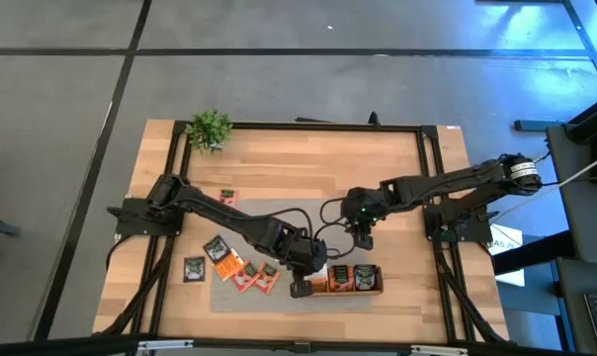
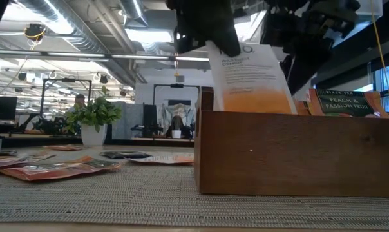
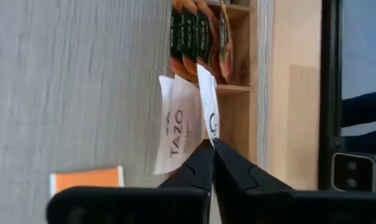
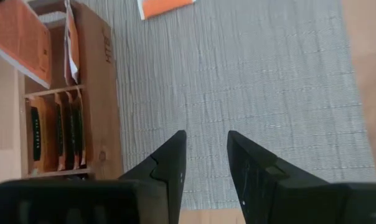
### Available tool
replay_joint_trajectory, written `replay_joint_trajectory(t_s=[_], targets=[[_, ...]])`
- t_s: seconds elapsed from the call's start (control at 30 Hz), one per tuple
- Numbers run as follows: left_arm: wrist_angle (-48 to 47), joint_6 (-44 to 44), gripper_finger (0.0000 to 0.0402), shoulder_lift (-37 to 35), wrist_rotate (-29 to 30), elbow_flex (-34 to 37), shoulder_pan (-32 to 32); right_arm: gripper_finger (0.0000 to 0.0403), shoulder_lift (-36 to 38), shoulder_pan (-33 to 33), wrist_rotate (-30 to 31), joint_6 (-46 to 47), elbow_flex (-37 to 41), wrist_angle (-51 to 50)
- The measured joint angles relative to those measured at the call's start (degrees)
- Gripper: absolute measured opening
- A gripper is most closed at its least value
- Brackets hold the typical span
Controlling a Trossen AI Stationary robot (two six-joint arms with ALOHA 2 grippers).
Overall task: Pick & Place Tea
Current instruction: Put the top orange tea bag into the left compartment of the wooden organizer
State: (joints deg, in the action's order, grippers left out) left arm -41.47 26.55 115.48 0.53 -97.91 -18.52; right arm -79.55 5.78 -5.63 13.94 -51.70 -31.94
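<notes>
Currently — step in hand: left gripper [image 3: 211, 149] lowers a white-and-orange sachet [image 3: 208, 102] into the wooden tray [image 2: 297, 151], as I judge it.
Left gripper: fingers pinched tight on the sachet's edge, above the tray's end compartment nearest the loose sachets.
Held sachet: upright in the low view, its lower edge behind the tray wall; another white sachet [image 3: 175, 127] stands just beside it.
Right gripper [image 4: 205, 155]: fingers parted, holding nothing, hovering over the grey mat [image 4: 250, 74] beside the tray.
Tray contents: orange sachets [image 3: 191, 37] with dark labels stand on edge in the neighbouring compartment.
Loose sachets [image 1: 241, 269]: on the mat, on the side of the tray toward the left arm.
Doing it well: keep the sachet vertical and let go only once it sits low between the walls.
Risk: it may snag the neighbouring sachet or tip over the divider.
</notes>
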Motion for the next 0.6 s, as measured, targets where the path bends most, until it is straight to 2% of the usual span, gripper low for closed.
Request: replay_joint_trajectory(t_s=[0.17, 0.37, 0.6], targets=[[0.1, -3.0, 0.0003, 0.0, 0.6, 0.0, 0.2, 0.012, -1.6, 0.5, 0.0, 0.6, 0.0, -0.1], [-0.1, -3.8, 0.0003, 0.8, -2.6, 0.0, 0.4, 0.012, -1.8, 0.5, 0.1, -0.1, 0.0, 0.4], [-0.3, -3.7, 0.0004, 1.1, -1.8, 0.0, 0.6, 0.012, -1.7, 0.5, 0.2, -0.7, 0.0, 0.9]])
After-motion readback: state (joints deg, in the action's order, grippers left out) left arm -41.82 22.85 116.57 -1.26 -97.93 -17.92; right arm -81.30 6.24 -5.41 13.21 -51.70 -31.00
